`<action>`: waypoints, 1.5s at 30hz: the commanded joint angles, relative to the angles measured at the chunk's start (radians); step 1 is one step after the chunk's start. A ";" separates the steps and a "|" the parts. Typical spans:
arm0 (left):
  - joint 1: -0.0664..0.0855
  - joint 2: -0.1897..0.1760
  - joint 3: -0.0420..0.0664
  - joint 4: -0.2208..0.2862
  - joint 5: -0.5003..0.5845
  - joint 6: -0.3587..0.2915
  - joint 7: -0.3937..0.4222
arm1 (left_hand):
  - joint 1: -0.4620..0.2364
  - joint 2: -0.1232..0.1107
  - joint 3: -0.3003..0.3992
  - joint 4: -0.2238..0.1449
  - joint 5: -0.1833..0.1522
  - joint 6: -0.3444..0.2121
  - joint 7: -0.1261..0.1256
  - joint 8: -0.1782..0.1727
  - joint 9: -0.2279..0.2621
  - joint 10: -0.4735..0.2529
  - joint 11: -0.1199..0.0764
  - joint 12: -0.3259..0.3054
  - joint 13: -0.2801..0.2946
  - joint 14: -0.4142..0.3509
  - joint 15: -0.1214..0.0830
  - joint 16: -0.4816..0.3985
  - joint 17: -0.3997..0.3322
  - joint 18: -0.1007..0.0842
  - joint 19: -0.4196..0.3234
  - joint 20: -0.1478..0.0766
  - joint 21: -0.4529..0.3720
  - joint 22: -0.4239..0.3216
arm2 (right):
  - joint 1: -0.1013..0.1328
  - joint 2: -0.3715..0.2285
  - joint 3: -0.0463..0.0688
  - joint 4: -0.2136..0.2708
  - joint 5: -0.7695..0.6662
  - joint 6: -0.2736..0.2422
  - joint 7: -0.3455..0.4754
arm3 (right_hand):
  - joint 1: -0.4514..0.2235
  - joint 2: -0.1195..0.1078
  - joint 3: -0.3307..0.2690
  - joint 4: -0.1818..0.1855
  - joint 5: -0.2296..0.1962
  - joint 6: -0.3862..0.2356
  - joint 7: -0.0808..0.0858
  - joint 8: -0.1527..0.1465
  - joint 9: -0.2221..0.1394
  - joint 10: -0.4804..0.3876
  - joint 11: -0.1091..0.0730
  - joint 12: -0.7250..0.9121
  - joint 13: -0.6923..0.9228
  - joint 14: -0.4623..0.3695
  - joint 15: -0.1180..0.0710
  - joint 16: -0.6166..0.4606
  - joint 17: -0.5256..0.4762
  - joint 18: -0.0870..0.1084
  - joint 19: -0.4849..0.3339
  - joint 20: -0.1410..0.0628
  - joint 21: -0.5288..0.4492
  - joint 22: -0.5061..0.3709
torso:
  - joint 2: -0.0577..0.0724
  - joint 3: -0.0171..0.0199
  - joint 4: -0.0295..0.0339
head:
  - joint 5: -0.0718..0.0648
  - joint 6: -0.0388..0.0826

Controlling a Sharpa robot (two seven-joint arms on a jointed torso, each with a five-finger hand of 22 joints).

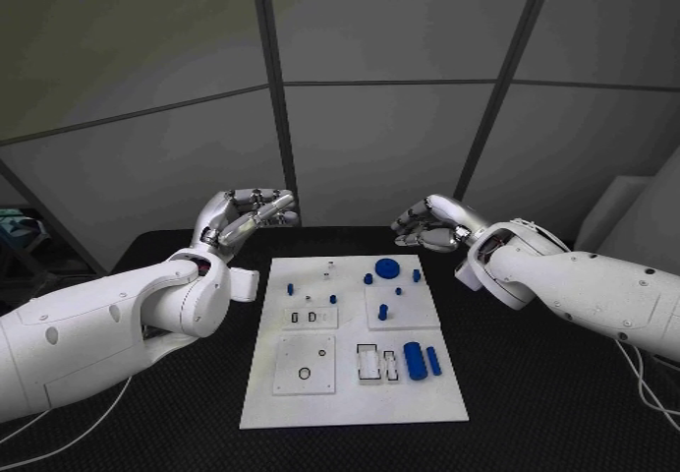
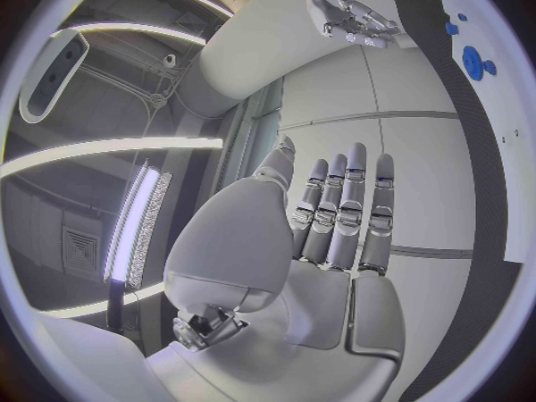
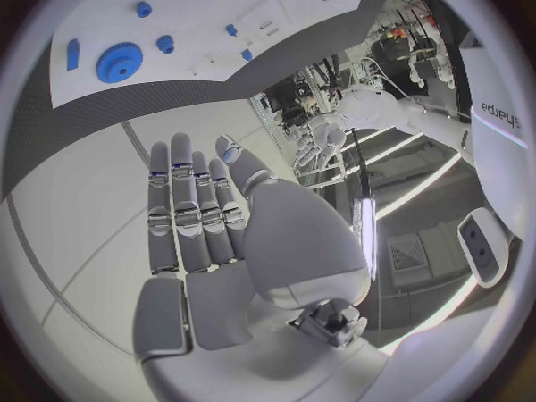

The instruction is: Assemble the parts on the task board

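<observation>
The white task board (image 1: 355, 403) lies in the middle of the black table. On its far half sit a blue gear (image 1: 385, 265) and several small blue pegs, two of them (image 1: 382, 312) on a raised square plate. Two long blue pieces (image 1: 416, 360) lie at its right side. My left hand (image 1: 253, 214) hangs in the air beyond the board's far left corner, holding nothing. My right hand (image 1: 432, 224) hovers beyond the far right corner, also holding nothing. Each wrist view shows its own hand (image 2: 335, 232) (image 3: 206, 232) flat with fingers stretched out, and the board (image 2: 491, 107) (image 3: 190, 18) with the gear (image 2: 473, 61) (image 3: 119, 62) beyond.
Square white plates with slots and a ring (image 1: 305, 364) take up the board's near left. Black table (image 1: 552, 403) stretches on both sides of the board. Grey wall panels stand right behind the table. My right hand (image 2: 348, 13) also appears in the left wrist view.
</observation>
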 commanded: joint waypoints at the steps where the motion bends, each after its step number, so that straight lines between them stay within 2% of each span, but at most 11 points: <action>1: -0.002 -0.007 0.000 0.025 -0.032 0.040 -0.026 | 0.000 -0.003 -0.002 -0.010 0.006 0.009 0.003 -0.012 -0.003 0.010 0.002 -0.016 -0.001 0.002 0.001 -0.015 0.002 0.039 0.014 -0.001 0.007 0.000 | 0.015 0.017 0.000 -0.004 -0.276 0.076 -0.146 | -0.038 -0.059 0.071 0.003 0.018 0.054 -0.021 -0.031 -0.002 0.058 -0.027 -0.019 0.003 0.200 -0.052 0.110 0.096 0.019 0.082 -0.052 0.214 0.122 | 0.021 -0.0050 0.0110 | -0.006 -0.003; 5: -0.005 -0.017 0.000 0.056 -0.032 0.043 -0.034 | -0.009 -0.005 -0.006 -0.014 0.006 0.004 0.009 -0.024 -0.003 0.002 0.007 -0.029 -0.001 -0.009 0.006 -0.029 0.002 0.038 0.019 0.001 0.008 -0.001 | 0.027 0.042 0.001 -0.007 -0.392 0.105 -0.203 | -0.063 -0.074 0.098 0.006 0.013 0.062 -0.027 -0.042 -0.002 0.052 -0.034 -0.018 0.003 0.253 -0.063 0.186 0.162 0.020 0.113 -0.065 0.281 0.158 | 0.035 -0.0082 0.0202 | -0.013 0.001; 11: -0.006 -0.029 0.000 0.094 -0.033 0.050 -0.042 | -0.019 -0.005 -0.010 -0.025 0.006 -0.010 0.019 -0.045 -0.003 -0.022 0.019 -0.049 -0.002 -0.044 0.019 -0.059 -0.005 0.037 0.018 0.008 0.005 -0.007 | 0.033 0.073 0.001 -0.006 -0.501 0.147 -0.252 | -0.096 -0.100 0.163 0.011 0.009 0.056 -0.027 -0.053 -0.002 0.011 -0.030 -0.018 0.005 0.254 -0.058 0.370 0.316 0.020 0.122 -0.070 0.370 0.211 | 0.058 -0.0101 0.0318 | -0.019 0.008; 14: -0.007 -0.036 0.000 0.105 -0.033 0.053 -0.041 | -0.025 -0.003 -0.012 -0.031 0.006 -0.014 0.023 -0.054 -0.002 -0.035 0.024 -0.056 -0.002 -0.071 0.027 -0.074 -0.013 0.036 0.007 0.014 -0.004 -0.014 | 0.034 0.087 0.001 -0.010 -0.531 0.171 -0.266 | -0.100 -0.110 0.182 0.015 0.005 0.045 -0.026 -0.053 -0.003 -0.015 -0.028 -0.017 0.005 0.264 -0.052 0.549 0.494 0.019 0.133 -0.067 0.411 0.239 | 0.067 -0.0118 0.0343 | -0.022 0.010; 15: -0.007 -0.039 0.000 0.110 -0.033 0.054 -0.040 | -0.026 -0.002 -0.012 -0.032 0.006 -0.014 0.023 -0.055 -0.002 -0.037 0.025 -0.057 -0.002 -0.075 0.028 -0.077 -0.015 0.036 0.005 0.015 -0.006 -0.015 | 0.034 0.092 0.001 -0.012 -0.542 0.181 -0.272 | -0.099 -0.112 0.192 0.018 0.005 0.041 -0.026 -0.053 -0.002 -0.025 -0.027 -0.018 0.005 0.263 -0.050 0.625 0.567 0.013 0.154 -0.065 0.449 0.288 | 0.072 -0.0128 0.0360 | -0.025 0.014; 16: -0.007 -0.040 0.000 0.110 -0.033 0.054 -0.040 | -0.026 -0.002 -0.012 -0.032 0.006 -0.014 0.023 -0.055 -0.002 -0.037 0.025 -0.057 -0.002 -0.076 0.028 -0.077 -0.015 0.036 0.005 0.015 -0.006 -0.015 | 0.034 0.093 0.001 -0.013 -0.543 0.183 -0.272 | -0.099 -0.111 0.194 0.019 0.005 0.041 -0.026 -0.052 -0.002 -0.026 -0.027 -0.017 0.005 0.263 -0.050 0.636 0.578 0.011 0.158 -0.064 0.456 0.297 | 0.072 -0.0129 0.0362 | -0.025 0.014; 17: -0.007 -0.043 0.000 0.114 -0.033 0.054 -0.039 | -0.027 -0.001 -0.012 -0.033 0.006 -0.015 0.024 -0.056 -0.002 -0.038 0.026 -0.058 -0.002 -0.079 0.029 -0.079 -0.016 0.036 0.003 0.016 -0.008 -0.017 | 0.035 0.098 0.001 -0.015 -0.553 0.194 -0.278 | -0.101 -0.116 0.198 0.023 0.002 0.037 -0.026 -0.053 -0.002 -0.034 -0.023 -0.017 0.005 0.264 -0.050 0.701 0.645 0.002 0.191 -0.063 0.499 0.361 | 0.077 -0.0145 0.0387 | -0.028 0.017; 23: -0.006 -0.052 0.000 0.125 -0.021 0.056 -0.036 | -0.029 0.001 -0.012 -0.034 0.006 -0.017 0.025 -0.058 -0.002 -0.041 0.027 -0.060 -0.002 -0.083 0.031 -0.081 -0.018 0.036 0.000 0.018 -0.010 -0.019 | 0.035 0.116 0.001 -0.030 -0.580 0.234 -0.293 | -0.098 -0.122 0.207 0.034 -0.004 0.026 -0.026 -0.053 -0.002 -0.057 -0.020 -0.018 0.005 0.262 -0.045 0.844 0.785 -0.017 0.250 -0.057 0.588 0.489 | 0.087 -0.0173 0.0429 | -0.033 0.023; 31: -0.006 -0.057 0.000 0.133 -0.016 0.059 -0.034 | -0.031 0.004 -0.012 -0.035 0.006 -0.020 0.028 -0.061 -0.003 -0.046 0.029 -0.062 -0.002 -0.086 0.032 -0.083 -0.020 0.036 -0.002 0.019 -0.012 -0.020 | 0.035 0.133 0.000 -0.048 -0.597 0.264 -0.307 | -0.094 -0.127 0.209 0.042 -0.011 0.019 -0.027 -0.054 -0.003 -0.070 -0.018 -0.018 0.005 0.258 -0.044 0.907 0.843 -0.025 0.273 -0.052 0.627 0.545 | 0.097 -0.0193 0.0474 | -0.040 0.026; 37: -0.006 -0.062 0.001 0.136 -0.015 0.059 -0.033 | -0.032 0.004 -0.012 -0.035 0.006 -0.022 0.029 -0.062 -0.003 -0.048 0.030 -0.063 -0.002 -0.086 0.033 -0.083 -0.020 0.036 -0.002 0.020 -0.013 -0.021 | 0.035 0.140 0.000 -0.061 -0.602 0.258 -0.309 | -0.089 -0.132 0.205 0.048 -0.018 0.002 -0.026 -0.056 -0.004 -0.095 -0.014 -0.019 0.003 0.251 -0.041 0.925 0.853 -0.026 0.271 -0.047 0.638 0.554 | 0.105 -0.0167 0.0486 | -0.039 0.026; 45: -0.005 -0.063 0.001 0.136 -0.015 0.063 -0.035 | -0.033 0.005 -0.013 -0.036 0.006 -0.023 0.030 -0.062 -0.003 -0.050 0.031 -0.063 -0.002 -0.087 0.033 -0.083 -0.021 0.036 -0.003 0.020 -0.013 -0.022 | 0.035 0.151 0.000 -0.072 -0.603 0.253 -0.301 | -0.082 -0.129 0.204 0.052 -0.024 -0.011 -0.029 -0.055 -0.004 -0.091 -0.014 -0.014 0.005 0.255 -0.041 0.961 0.892 -0.032 0.292 -0.044 0.661 0.592 | 0.114 -0.0173 0.0525 | -0.044 0.028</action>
